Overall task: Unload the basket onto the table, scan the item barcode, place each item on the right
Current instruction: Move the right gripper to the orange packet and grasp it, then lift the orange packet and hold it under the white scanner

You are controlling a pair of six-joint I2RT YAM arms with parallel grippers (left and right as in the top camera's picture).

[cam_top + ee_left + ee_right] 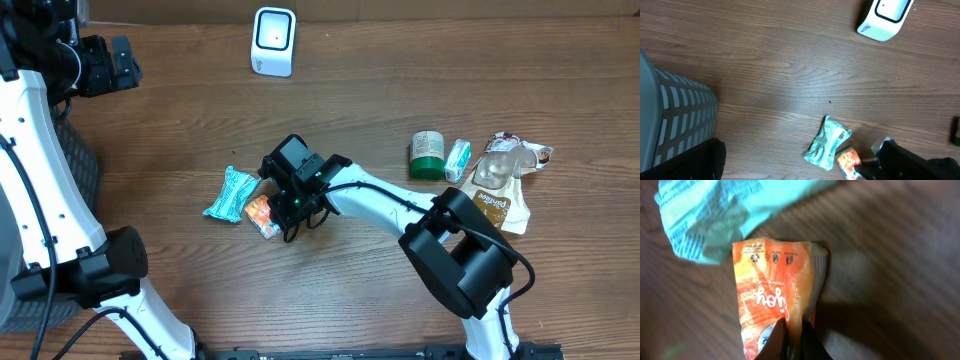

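Observation:
An orange snack packet [262, 215] lies on the wooden table, and my right gripper [288, 222] is shut on its edge. In the right wrist view the two dark fingertips [777, 340] pinch a fold of the orange packet [774, 287] tight. The left wrist view catches the same orange packet [849, 161] beside the right arm. The white barcode scanner [273, 41] stands at the back of the table, also seen as the scanner [885, 17] from the left wrist. My left gripper [105, 62] hangs open at the far left, holding nothing.
A teal wrapper [231, 194] lies touching the orange packet on its left. A green can [428, 155], a small teal packet [457, 160] and a brown pouch [503, 195] sit at the right. A grey slotted basket [675, 115] stands at the left edge.

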